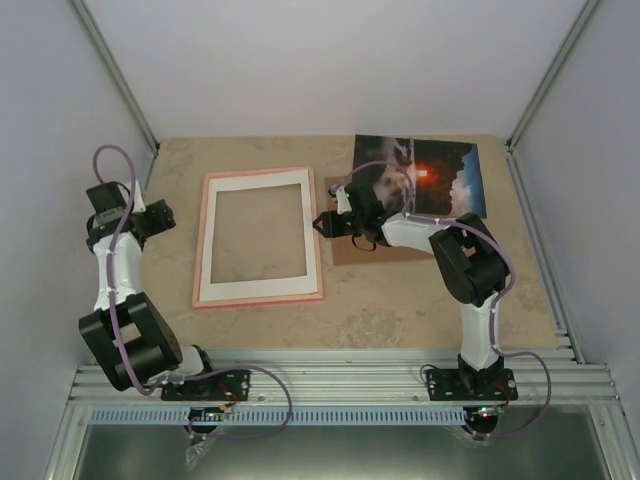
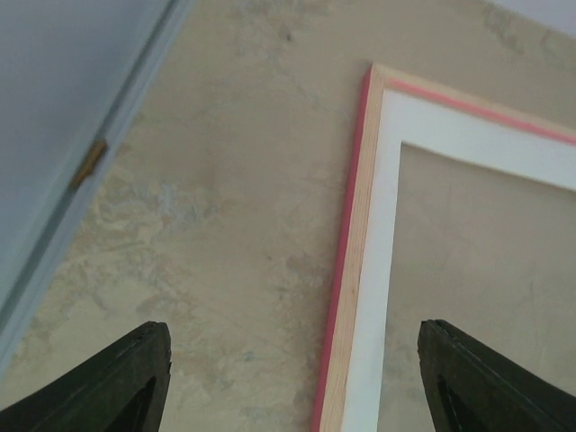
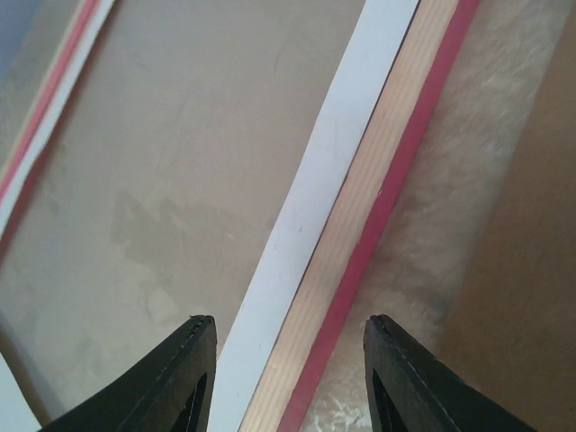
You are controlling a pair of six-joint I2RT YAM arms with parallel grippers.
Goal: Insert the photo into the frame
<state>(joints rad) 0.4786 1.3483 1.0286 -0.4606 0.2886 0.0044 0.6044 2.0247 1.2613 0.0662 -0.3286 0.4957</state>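
The pink frame [image 1: 260, 292] lies flat at the table's left centre, its white inner border around bare tabletop. The photo [image 1: 450, 175], a dark sky with a red sun, lies at the back right, partly hidden by my right arm. My left gripper [image 1: 170, 215] hovers open at the frame's left side. In the left wrist view that gripper [image 2: 292, 378] is high above the table, left of the frame's left rail [image 2: 346, 270], without touching it. My right gripper [image 1: 320, 224] is open over the frame's right rail. In its wrist view, the right gripper [image 3: 292, 360] has a finger on each side of the rail [image 3: 360, 225], with gaps.
A plain brown cardboard sheet [image 1: 345, 250] lies under my right wrist, just right of the frame, and shows as the cardboard [image 3: 531, 270] in the right wrist view. White walls with metal posts [image 1: 115, 75] enclose the table. A metal rail [image 1: 330, 380] runs along the near edge.
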